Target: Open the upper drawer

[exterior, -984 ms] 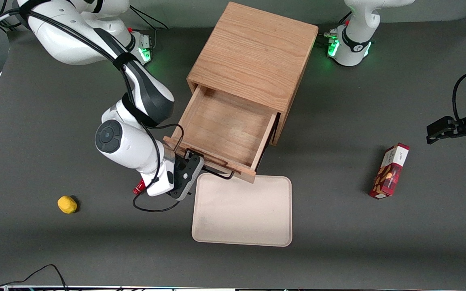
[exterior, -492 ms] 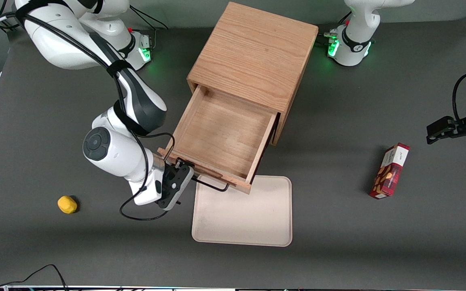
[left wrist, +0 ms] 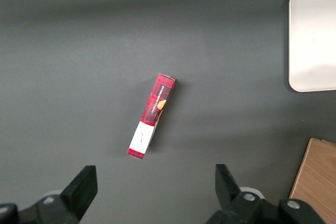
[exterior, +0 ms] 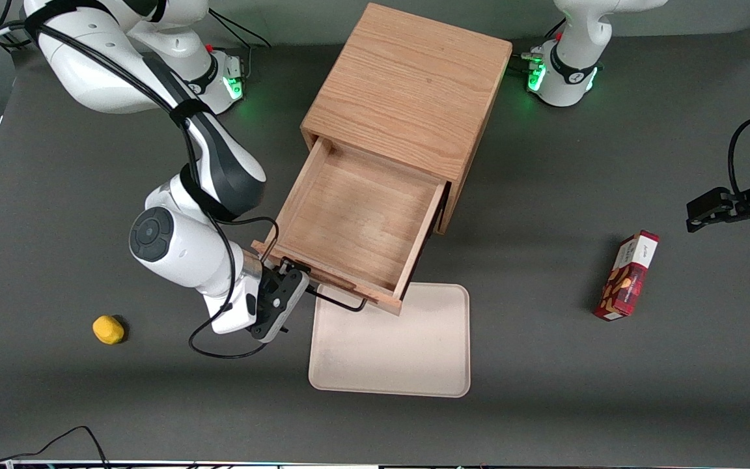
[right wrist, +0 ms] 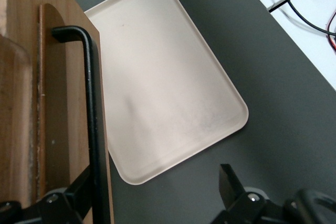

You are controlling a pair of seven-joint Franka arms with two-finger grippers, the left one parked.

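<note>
The oak cabinet (exterior: pixel 407 85) stands in the middle of the table. Its upper drawer (exterior: pixel 355 221) is pulled far out toward the front camera, and its shallow tray body is bare. The black wire handle (exterior: pixel 336 301) runs along the drawer front and also shows in the right wrist view (right wrist: pixel 92 114). My right gripper (exterior: pixel 287 277) is at the handle's end toward the working arm's side. In the right wrist view the gripper (right wrist: pixel 155 182) is open wide. The handle bar passes just inside one finger, and the second finger (right wrist: pixel 231 182) stands well apart from it. The lower drawer is hidden under the upper one.
A cream tray (exterior: pixel 401 352) lies on the table just in front of the open drawer, partly under its front edge, and shows in the right wrist view (right wrist: pixel 163 77). A yellow object (exterior: pixel 108 329) lies toward the working arm's end. A red box (exterior: pixel 629 277) lies toward the parked arm's end.
The drawer has slid farther out toward the front camera, over the tray's edge. My right arm and gripper moved with it, mostly in the first half second.
</note>
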